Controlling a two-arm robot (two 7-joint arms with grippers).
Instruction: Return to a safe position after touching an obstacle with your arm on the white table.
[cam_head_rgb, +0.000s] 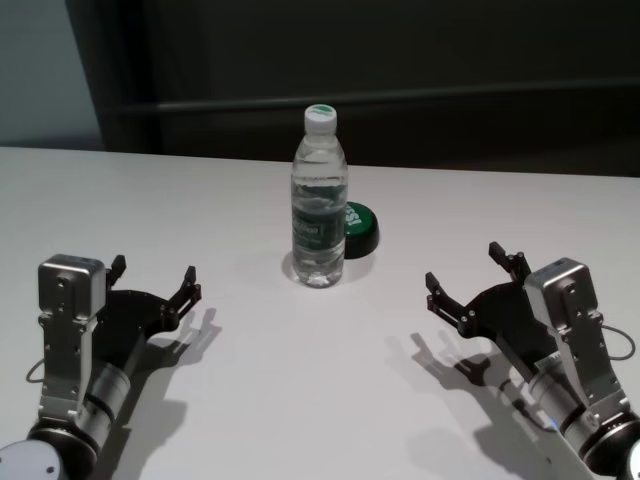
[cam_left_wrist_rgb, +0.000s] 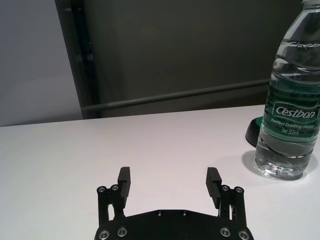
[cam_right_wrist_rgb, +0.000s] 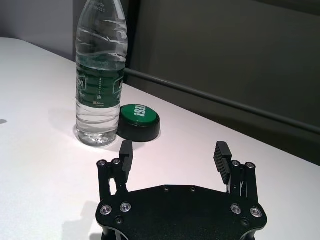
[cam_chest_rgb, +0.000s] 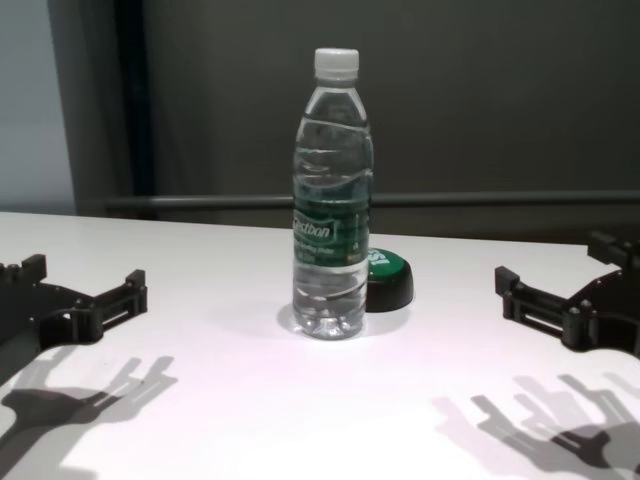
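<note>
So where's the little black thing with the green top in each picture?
Head view: the green-topped puck sits behind the water bottle, toward the robot's right.
Chest view: it peeks out behind the bottle's base, on the right.
Left wrist view: only a sliver shows past the bottle, at the right edge.
Right wrist view: it is fully visible beside the bottle.
Shared landmark: the water bottle.

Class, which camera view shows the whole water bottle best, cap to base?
The chest view: the water bottle stands upright and complete, white cap to base, label readable. The head view also shows it whole but foreshortened from above. The left wrist view cuts off its cap; the right wrist view cuts off its top too.
</note>
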